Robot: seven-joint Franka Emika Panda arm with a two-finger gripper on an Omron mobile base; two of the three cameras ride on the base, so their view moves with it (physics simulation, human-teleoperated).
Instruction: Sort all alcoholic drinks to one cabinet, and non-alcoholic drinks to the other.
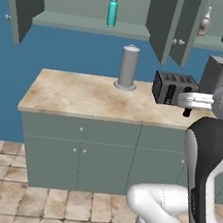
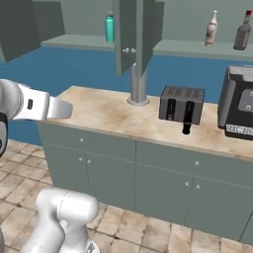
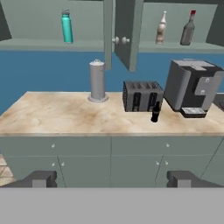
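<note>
Small black bottle (image 3: 155, 112) on counter (image 3: 65, 116), in front of toaster (image 3: 141, 95).

A beige stone-patterned counter (image 3: 65, 114) tops grey-green base cabinets (image 3: 83, 159) with small round knobs, set against a blue wall (image 3: 52, 70) over a tiled floor (image 1: 1, 188). On the counter stand an upright grey cylindrical canister (image 3: 97, 81) on a round base, a dark four-slot toaster (image 3: 141, 95) just to its right, and a grey coffee machine (image 3: 192, 87) beside the toaster at the far right. Above, the wall cabinets' doors (image 3: 124, 35) hang open, two of them meeting over the canister.
</note>
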